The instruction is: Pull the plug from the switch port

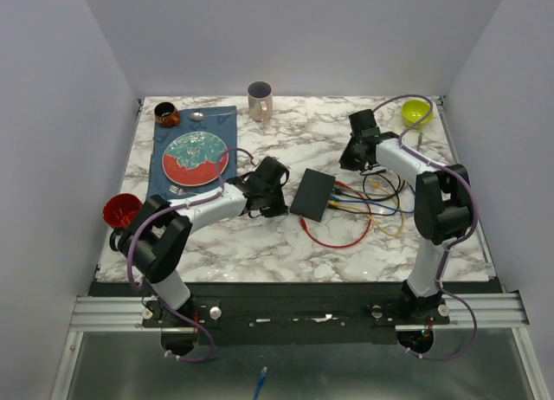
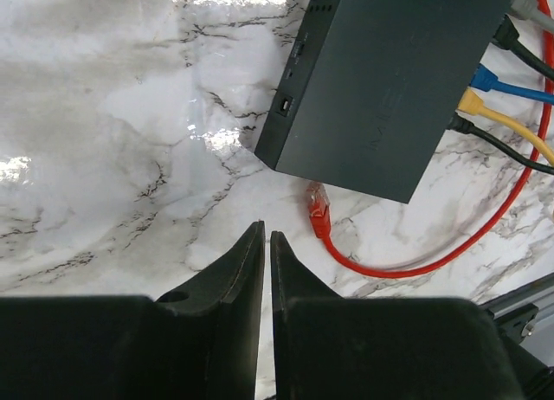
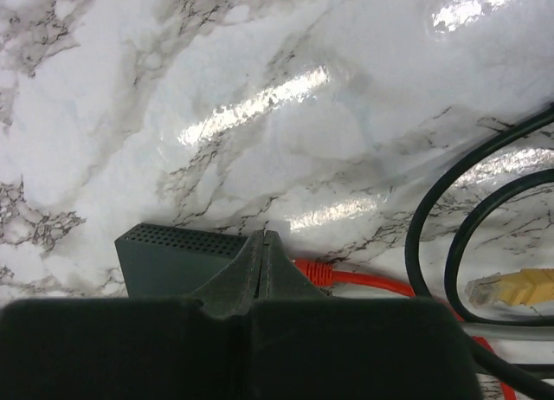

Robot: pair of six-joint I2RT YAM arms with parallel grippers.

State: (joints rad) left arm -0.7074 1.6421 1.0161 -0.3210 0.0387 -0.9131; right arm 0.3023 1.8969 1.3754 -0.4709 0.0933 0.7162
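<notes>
Where the two arms reach inward over the marble table (image 1: 260, 244), the switch (image 1: 312, 195) lies flat near the table's middle, between the two grippers. The left gripper (image 2: 266, 235) is just left of the switch, its fingers drawn together with only a thin slit between them and nothing held. Its tips point at bare marble short of the switch's near corner. A loose red plug (image 2: 318, 211) lies on the marble just beside that corner, in no port, and its red cable (image 2: 450, 253) curves away to the right. A blue cable (image 2: 511, 88), a yellow cable (image 2: 493, 114) and a black cable (image 2: 502, 145) run out of the switch's socketed long edge. The right gripper (image 3: 264, 240) is over the switch's far end with its fingers pressed together and empty. Just right of those fingers a second red plug (image 3: 316, 272) meets the switch's edge, though its seating is hidden. A free yellow plug (image 3: 506, 287) lies within black cable loops (image 3: 433, 227). A plate (image 1: 195, 158), a mug (image 1: 260, 100) and a green bowl (image 1: 416, 112) stand toward the far edge.
</notes>
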